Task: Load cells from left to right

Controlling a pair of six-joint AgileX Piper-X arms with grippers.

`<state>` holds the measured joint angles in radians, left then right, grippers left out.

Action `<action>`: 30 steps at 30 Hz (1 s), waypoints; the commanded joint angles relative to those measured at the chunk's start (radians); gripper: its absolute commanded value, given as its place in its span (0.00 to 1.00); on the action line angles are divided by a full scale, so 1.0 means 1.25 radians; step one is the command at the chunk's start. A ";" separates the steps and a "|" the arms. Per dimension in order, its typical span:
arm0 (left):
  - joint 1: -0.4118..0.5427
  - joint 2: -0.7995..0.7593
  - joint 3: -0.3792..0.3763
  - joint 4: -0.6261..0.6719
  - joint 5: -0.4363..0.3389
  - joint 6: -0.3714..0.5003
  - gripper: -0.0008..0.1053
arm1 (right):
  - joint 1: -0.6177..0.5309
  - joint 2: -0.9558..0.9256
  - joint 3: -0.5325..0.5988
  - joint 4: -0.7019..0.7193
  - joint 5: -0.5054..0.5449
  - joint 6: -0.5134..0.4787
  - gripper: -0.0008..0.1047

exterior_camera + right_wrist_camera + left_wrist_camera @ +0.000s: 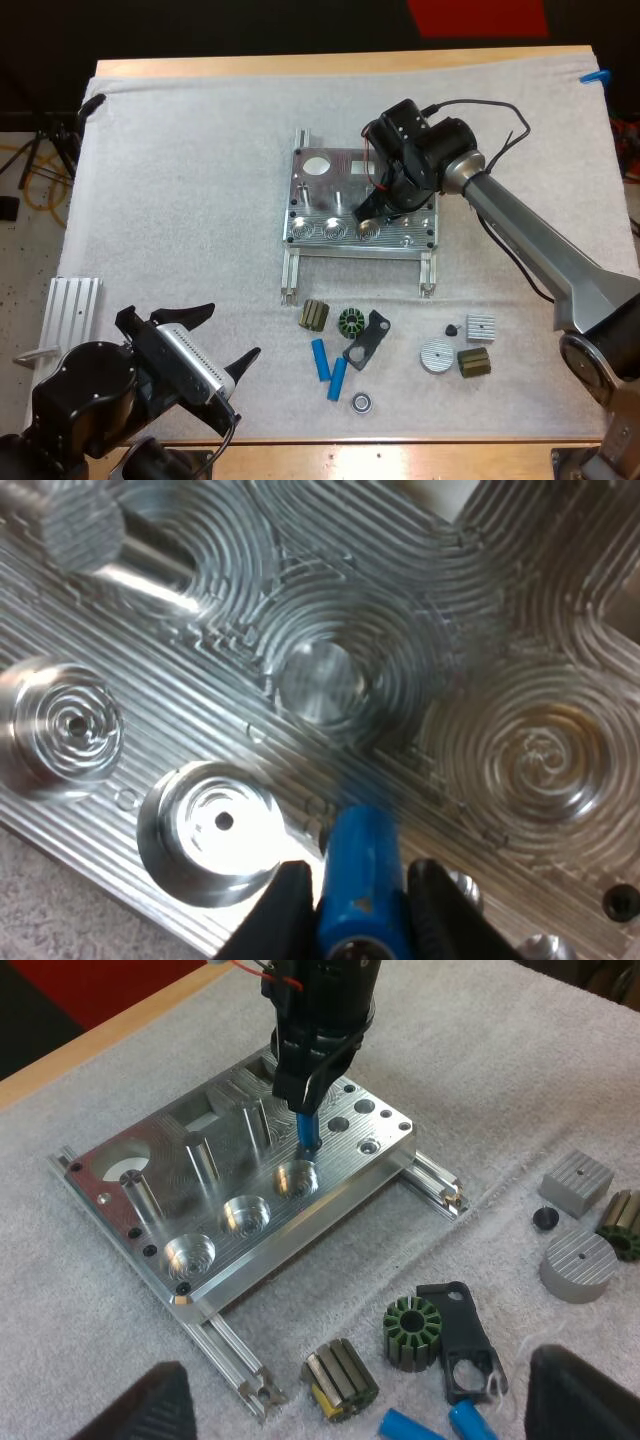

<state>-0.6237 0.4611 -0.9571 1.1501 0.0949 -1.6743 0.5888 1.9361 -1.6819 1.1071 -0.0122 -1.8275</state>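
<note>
- Over the fixture [320,195], in the high view, the right gripper [372,208] hangs at the near row of pockets [333,232], beside the one at the row's right end.
- On the mat [180,180], just on the near side of the fixture, two loose cells [320,358] lie side by side. A stator [350,322] and a black bracket [367,338] are beside them, and a metal disc [435,355] lies farther right.
- The left gripper [228,335] sits well apart from the fixture, at the mat's near left, with its fingers spread and nothing between them.
- The mat covers a wooden table [350,62], whose edge shows beyond the fixture.
- In the left wrist view, the three pockets in the fixture's near row show bare, ringed metal floors.
- The held cell [309,1132] stands upright in the right gripper, its lower end beside the right-end pocket. Whether it touches the metal cannot be told.
- The left fingers [585,1395] stand wide apart, to the left of the loose parts.
- In the right wrist view, the right fingers [275,915] pinch the held cell from both sides above the fixture's grooved face, with the bare-floored pockets just beyond it.
</note>
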 commanded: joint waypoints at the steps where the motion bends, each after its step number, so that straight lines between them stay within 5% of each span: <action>1: -0.001 -0.003 -0.005 -0.003 -0.008 -0.004 0.64 | -0.001 -0.001 -0.002 -0.002 -0.009 -0.007 0.01; 30: -0.001 -0.003 -0.005 -0.003 -0.008 -0.003 0.64 | 0.035 0.030 -0.002 0.048 -0.007 -0.010 0.01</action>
<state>-0.6237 0.4611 -0.9571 1.1501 0.0949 -1.6743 0.6203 1.9623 -1.6891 1.1393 0.0169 -1.8326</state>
